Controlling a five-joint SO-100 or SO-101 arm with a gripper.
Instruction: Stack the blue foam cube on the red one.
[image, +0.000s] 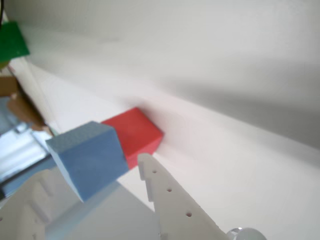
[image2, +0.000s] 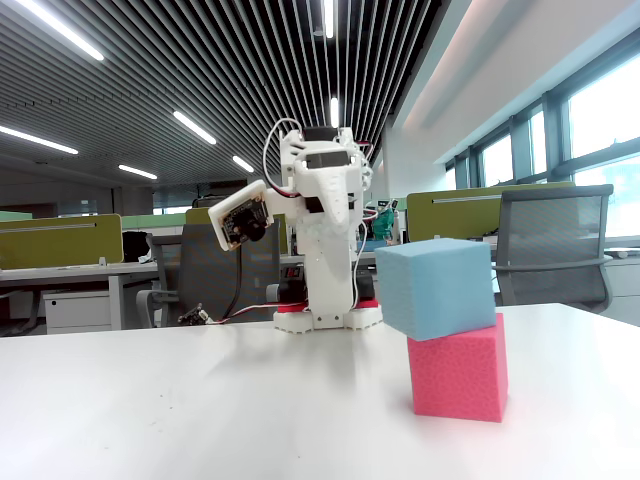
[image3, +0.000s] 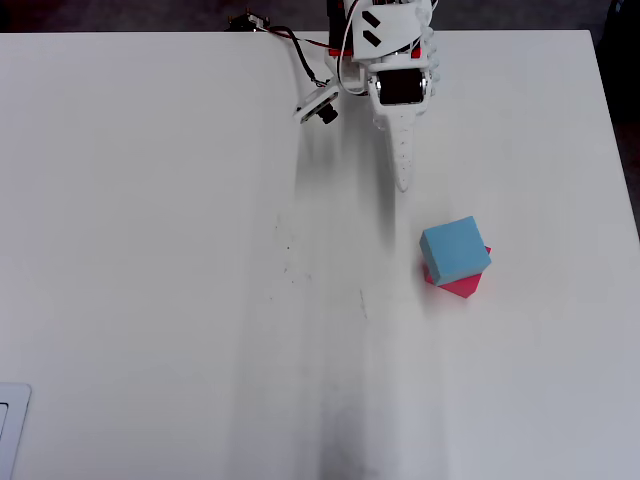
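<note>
The blue foam cube (image2: 437, 287) already sits skewed atop the red one (image2: 459, 372) near the table's (image3: 150, 250) right edge in the overhead view, so the empty, open gripper (image3: 403, 178) needs only retreat.

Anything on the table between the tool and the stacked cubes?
Nothing. In the overhead view the stretch of white table from the tool to the blue cube, which sits on the red cube, is bare.
</note>
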